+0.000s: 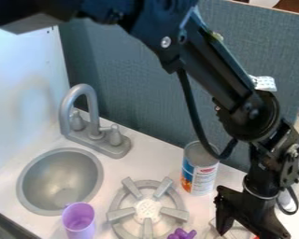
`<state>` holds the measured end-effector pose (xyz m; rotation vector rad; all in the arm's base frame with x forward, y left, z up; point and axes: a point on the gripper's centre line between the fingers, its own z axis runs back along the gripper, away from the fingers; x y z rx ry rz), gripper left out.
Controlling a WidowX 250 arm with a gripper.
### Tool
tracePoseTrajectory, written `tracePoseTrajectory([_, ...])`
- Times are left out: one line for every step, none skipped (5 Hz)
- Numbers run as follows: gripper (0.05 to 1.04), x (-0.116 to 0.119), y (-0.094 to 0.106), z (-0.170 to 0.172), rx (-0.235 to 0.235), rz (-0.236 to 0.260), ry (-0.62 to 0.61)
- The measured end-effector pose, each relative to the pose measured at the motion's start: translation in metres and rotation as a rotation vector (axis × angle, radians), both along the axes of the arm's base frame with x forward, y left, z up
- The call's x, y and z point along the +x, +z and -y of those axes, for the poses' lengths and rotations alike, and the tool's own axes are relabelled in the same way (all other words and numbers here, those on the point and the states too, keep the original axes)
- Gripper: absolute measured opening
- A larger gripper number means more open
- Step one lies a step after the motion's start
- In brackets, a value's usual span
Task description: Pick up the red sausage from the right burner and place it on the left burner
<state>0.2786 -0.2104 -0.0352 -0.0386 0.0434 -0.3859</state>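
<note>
The jaws of the black gripper (252, 232) are hanging at the lower right, standing wide apart. Just beneath them, a pale, rimmed thing (239, 233) is lying partly hidden, too covered to make out. To their left, an upright can (200, 173) with a colourful label is standing on the white worktop (153, 163). Farther left, a purple toy (182, 235) is showing at the bottom edge beside the grey stove burner (147, 209). Beyond that, a purple cup (79, 222) is standing near the round sink (60, 182), and a grey tap (96, 133) is rising behind.
</note>
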Motion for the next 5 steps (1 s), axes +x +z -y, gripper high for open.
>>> tracePoseTrajectory([1.001,-0.007,-0.015,-0.005,0.027,-0.039,-0.006])
tracePoseTrajectory([1.001,-0.006,-0.026,0.001,-0.009,-0.039,-0.055])
tracePoseTrajectory([1.001,-0.003,-0.039,0.004,0.012,-0.064,-0.059])
tracePoseTrajectory([1.001,-0.002,-0.049,0.011,0.024,-0.071,-0.065])
tracePoseTrajectory([1.001,0.002,-0.057,0.016,0.030,-0.080,-0.065])
